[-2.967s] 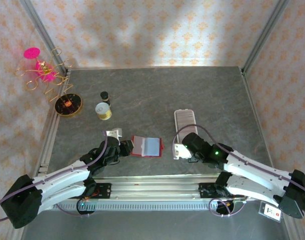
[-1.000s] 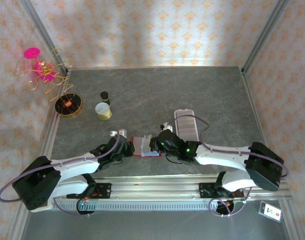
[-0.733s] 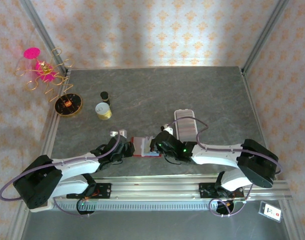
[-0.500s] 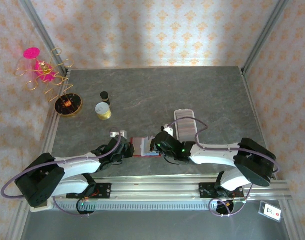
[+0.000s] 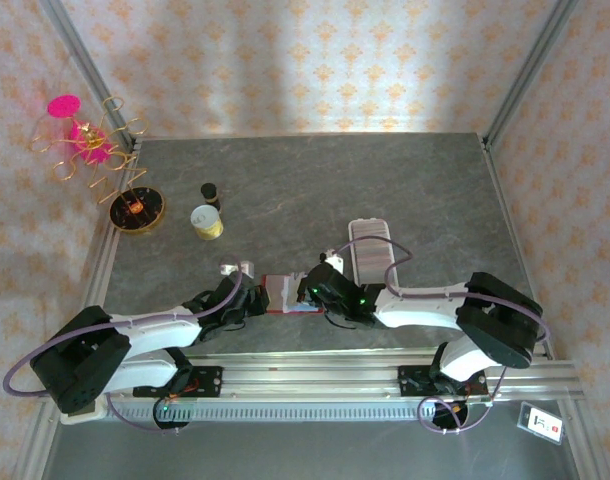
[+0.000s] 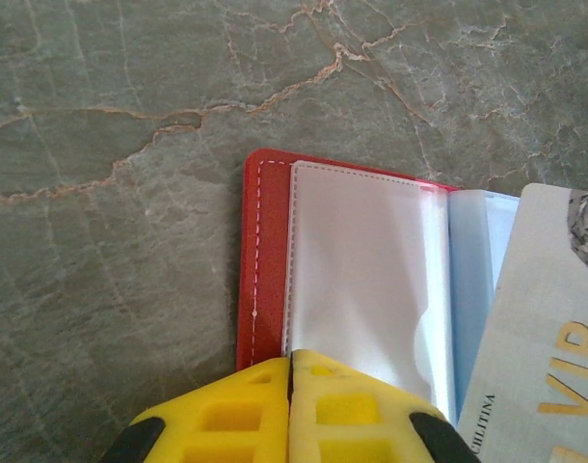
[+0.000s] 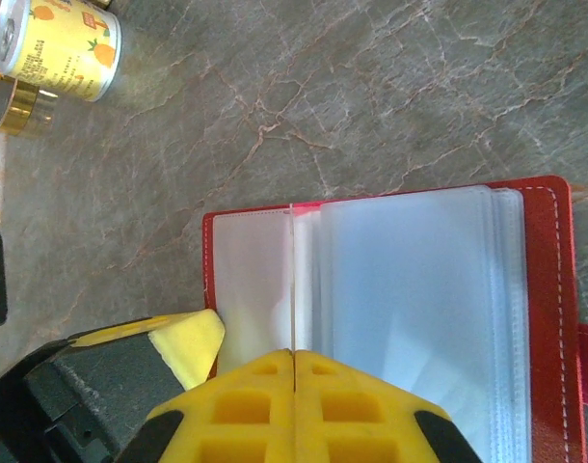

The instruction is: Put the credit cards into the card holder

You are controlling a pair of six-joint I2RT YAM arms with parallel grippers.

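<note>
— Wallet (image 5: pixel 282 293) loc?
— Flat on the counter (image 5: pixel 315 190), near the front edge, approx. midway btw. the two arms. It lies open, clear sleeves up, red cover showing as a border.
— Left jaws?
— Together, clamped on the wallet's edge on the left arm's side. The yellow fingers (image 6: pixel 236 415) meet right over the red border and the first sleeve. In the right wrist view one left pad sits on the pale inside at that corner.
— Right jaws?
— Together too, pinching a card (image 6: pixel 540 367). From the right wrist it's edge-on: a thin white line running up from the fingers (image 7: pixel 246 410) across the open sleeves. From the left wrist it's tilted, pale w/ gold "VIP" lettering, over the wallet's other half.
— Card in a sleeve yet?
— Can't tell. It stands on edge over the sleeves; in one or just on top isn't clear.
— Other stuff?
— Small can (image 7: pixel 58 48) w/ fruit label, apart to the back-left. White ribbed item (image 5: pixel 370 248) just behind the right arm's wrist.
</note>
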